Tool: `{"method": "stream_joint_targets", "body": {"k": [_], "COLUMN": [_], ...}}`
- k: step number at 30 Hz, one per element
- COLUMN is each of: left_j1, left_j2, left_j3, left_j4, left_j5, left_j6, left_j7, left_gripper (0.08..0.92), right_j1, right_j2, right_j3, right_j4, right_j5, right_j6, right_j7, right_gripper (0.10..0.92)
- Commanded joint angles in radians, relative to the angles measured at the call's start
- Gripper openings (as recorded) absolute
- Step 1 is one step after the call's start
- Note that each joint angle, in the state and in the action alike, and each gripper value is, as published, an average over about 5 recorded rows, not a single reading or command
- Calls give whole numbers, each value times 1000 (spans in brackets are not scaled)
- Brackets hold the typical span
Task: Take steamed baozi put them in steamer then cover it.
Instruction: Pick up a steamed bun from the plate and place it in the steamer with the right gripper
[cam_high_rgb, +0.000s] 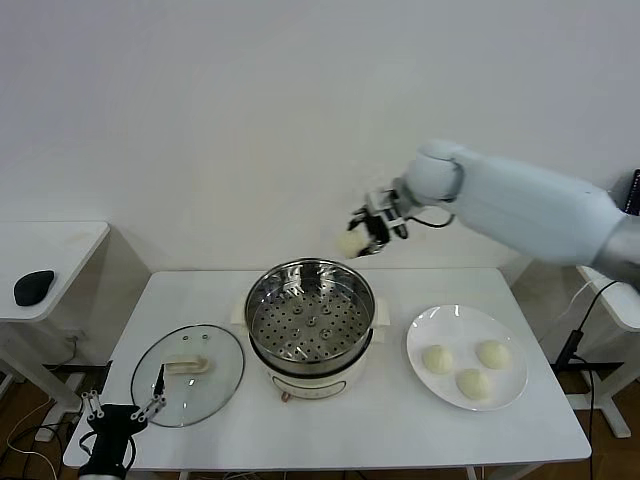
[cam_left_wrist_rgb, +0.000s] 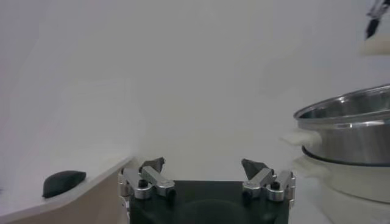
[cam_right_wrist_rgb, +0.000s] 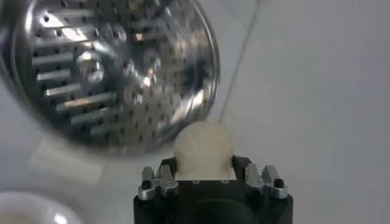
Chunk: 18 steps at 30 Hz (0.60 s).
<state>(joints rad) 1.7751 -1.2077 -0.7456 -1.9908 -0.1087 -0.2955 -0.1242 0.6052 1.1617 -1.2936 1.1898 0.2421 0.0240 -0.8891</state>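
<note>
My right tool (cam_high_rgb: 362, 236) is clenched on one bun (cam_high_rgb: 350, 243), held in the air above and just behind the steamer's (cam_high_rgb: 310, 325) rear rim. Judged soft, light and easily dented; grip across the middle, gentle squeeze. The bun is round, no long axis; it juts out past my fingertips toward the pot. Steamer tray bare. Three buns sit on the plate (cam_high_rgb: 427, 331) right of the steamer. Lid (cam_high_rgb: 188, 372) lies flat left of the steamer, handle up. Left tool (cam_left_wrist_rgb: 204, 175) released, parked by the counter (cam_high_rgb: 390, 430) edge near the lid.

Cream-white baozi (cam_high_rgb: 351, 243), shiny silver steamer (cam_high_rgb: 311, 300) with hole-dotted tray, white plate (cam_high_rgb: 430, 333), white table (cam_high_rgb: 400, 420).
</note>
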Motion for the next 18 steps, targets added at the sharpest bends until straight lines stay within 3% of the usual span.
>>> {"method": "stream_joint_targets", "body": {"k": [1, 6, 18], "left_j1": [6, 12, 15], "left_j2": [-5, -8, -19], "left_j3": [-11, -23, -33], "left_j4": [-9, -6, -3], "left_j5": [-2, -3, 0], "left_j6": [0, -2, -6], "left_j7": [-1, -1, -1], "left_gripper": [823, 823, 823], "right_j1": [-11, -42, -147], "right_j2": [177, 187, 240], "right_j3": [-77, -89, -52], "right_j4": [-97, -161, -285], "right_j5": [-159, -299, -452], "right_j6": [257, 376, 489], "right_j7": [7, 19, 86], "right_gripper": [577, 580, 585]}}
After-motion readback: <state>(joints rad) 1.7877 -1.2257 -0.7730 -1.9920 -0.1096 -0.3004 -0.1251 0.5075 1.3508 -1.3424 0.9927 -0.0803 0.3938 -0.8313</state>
